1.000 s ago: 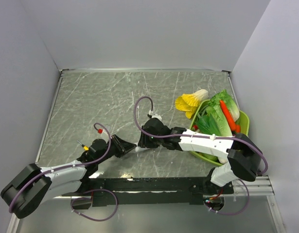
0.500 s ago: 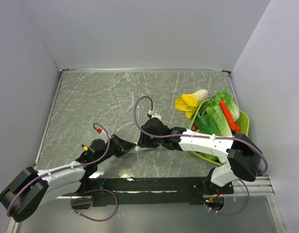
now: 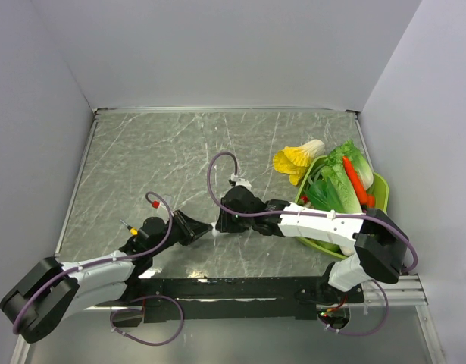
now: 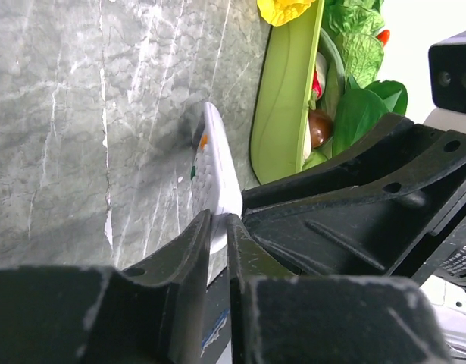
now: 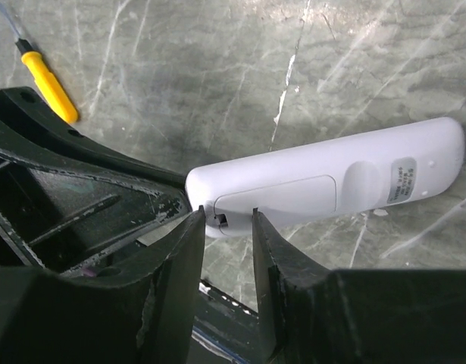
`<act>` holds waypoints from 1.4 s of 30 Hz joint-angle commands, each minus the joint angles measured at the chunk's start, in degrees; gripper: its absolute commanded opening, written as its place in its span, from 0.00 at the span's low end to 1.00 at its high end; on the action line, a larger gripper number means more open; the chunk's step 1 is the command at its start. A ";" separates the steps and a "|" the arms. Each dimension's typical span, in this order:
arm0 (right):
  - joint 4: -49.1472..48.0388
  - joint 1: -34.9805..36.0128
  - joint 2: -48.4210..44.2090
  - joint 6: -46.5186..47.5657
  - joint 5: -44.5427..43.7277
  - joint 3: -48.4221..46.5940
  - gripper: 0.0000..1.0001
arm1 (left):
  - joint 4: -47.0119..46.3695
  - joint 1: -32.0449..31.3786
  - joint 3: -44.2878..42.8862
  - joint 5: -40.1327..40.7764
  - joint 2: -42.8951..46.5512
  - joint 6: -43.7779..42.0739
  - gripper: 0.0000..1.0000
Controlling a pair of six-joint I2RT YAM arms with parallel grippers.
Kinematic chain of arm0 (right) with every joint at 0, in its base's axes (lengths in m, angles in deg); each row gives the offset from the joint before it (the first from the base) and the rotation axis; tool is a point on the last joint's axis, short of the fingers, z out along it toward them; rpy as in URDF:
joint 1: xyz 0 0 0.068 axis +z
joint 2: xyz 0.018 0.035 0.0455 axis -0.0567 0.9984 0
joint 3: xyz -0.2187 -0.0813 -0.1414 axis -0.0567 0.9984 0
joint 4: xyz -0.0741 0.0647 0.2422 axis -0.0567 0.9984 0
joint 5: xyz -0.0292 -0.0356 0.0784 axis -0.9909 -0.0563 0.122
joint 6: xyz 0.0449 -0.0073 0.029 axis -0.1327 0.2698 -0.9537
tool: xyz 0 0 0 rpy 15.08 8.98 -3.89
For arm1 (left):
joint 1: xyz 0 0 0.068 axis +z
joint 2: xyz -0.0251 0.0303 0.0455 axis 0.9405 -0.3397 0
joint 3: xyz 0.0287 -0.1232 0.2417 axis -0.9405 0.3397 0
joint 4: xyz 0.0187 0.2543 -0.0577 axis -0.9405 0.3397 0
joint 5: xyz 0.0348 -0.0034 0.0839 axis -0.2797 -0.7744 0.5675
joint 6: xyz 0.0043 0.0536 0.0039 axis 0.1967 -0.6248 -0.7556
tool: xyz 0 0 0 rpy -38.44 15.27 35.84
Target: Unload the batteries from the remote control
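**Two robot arms meet at a white remote control near the front of the desk.**

The grey stone desk (image 3: 142,152) fills most of the top view. At its right side sits a green tray (image 4: 282,98) full of leafy vegetables (image 3: 342,182). The two black arms reach in from the near edge and come together in the front middle of the desk. The remote control (image 5: 323,182) is there, turned up on its long edge and low by the desk top. The left end effector (image 4: 217,220) is clenched on one end of it. The right end effector (image 5: 226,214) has a finger on each side of that same end, but I cannot tell if it is squeezing. The lid (image 5: 274,199) on the back of the remote is on. A little yellow screwdriver (image 5: 49,89) lies on the desk by the left arm, apart from the remote.
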 commanded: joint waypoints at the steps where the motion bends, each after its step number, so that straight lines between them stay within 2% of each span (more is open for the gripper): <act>1: 0.27 0.72 0.98 -0.25 -0.67 -0.97 0.40 | -2.02 -0.29 6.06 -0.12 0.65 0.44 0.01; 9: 0.44 0.81 0.81 0.18 -1.72 -1.06 0.39 | -2.54 -0.29 6.24 0.05 -0.05 0.26 0.01; 14: 2.81 0.89 -0.16 1.06 -3.48 -1.58 0.40 | 1.84 -0.29 5.45 1.28 -0.31 0.00 0.04; 16: 3.77 0.81 -0.42 3.25 -4.97 -2.02 0.41 | 5.87 -0.29 5.01 2.86 0.39 0.52 0.16; 17: 4.30 0.72 -0.16 3.78 -5.59 -2.37 0.43 | 10.68 -0.29 4.40 4.87 0.91 1.39 0.27; 21: 10.27 0.72 5.28 6.60 -8.84 -8.77 0.44 | 14.06 -0.20 3.52 7.00 2.24 1.14 0.39; 25: 12.13 0.72 8.80 4.93 -8.58 -11.69 0.44 | 17.06 0.24 0.70 6.91 0.67 1.05 0.40; 28: 11.07 0.72 10.21 3.44 -8.84 -13.00 0.44 | 14.95 1.73 0.96 4.37 -2.67 1.14 0.39; 36: 17.22 1.51 17.50 2.56 -13.50 -19.42 0.45 | 9.16 5.33 2.01 -0.64 -11.73 1.40 0.37; 42: 19.86 2.47 20.93 3.17 -15.61 -22.76 0.46 | 7.39 6.04 2.37 -2.05 -12.71 0.88 0.37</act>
